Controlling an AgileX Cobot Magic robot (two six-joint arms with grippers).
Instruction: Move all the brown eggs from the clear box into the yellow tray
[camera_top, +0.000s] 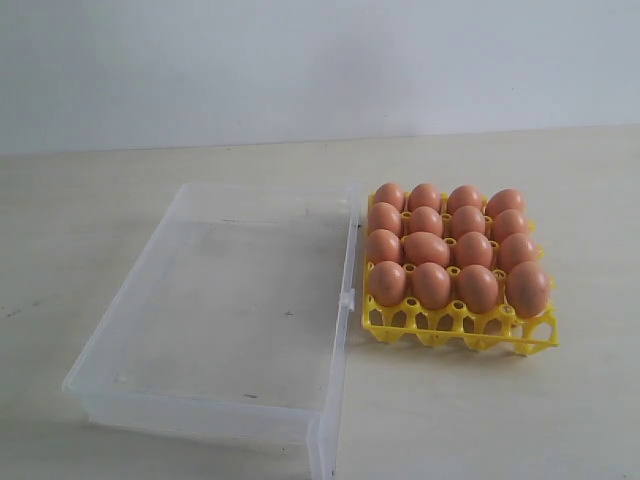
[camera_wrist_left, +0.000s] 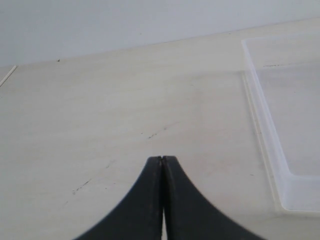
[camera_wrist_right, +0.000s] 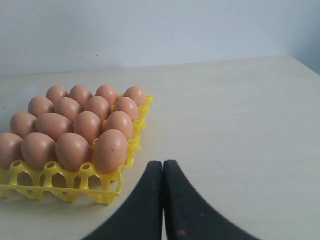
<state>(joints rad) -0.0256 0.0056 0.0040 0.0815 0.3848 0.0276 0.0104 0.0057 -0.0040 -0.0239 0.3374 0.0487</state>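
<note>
Pale table (camera_top: 120, 170) around clear box (camera_top: 230, 300), yellow tray (camera_top: 462, 336) alongside (brown eggs (camera_top: 431, 285) aboard)

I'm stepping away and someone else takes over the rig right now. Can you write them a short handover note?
Left gripper: shut, holding nothing, beside the clear box.
Right gripper: shut, holding nothing, beside the yellow tray.
Eggs: sixteen in the tray, every cup filled. The box, just left of the tray, holds no eggs.
Done: all visible eggs are in the tray.
Left: nothing apparent; the job looks finished.
</note>
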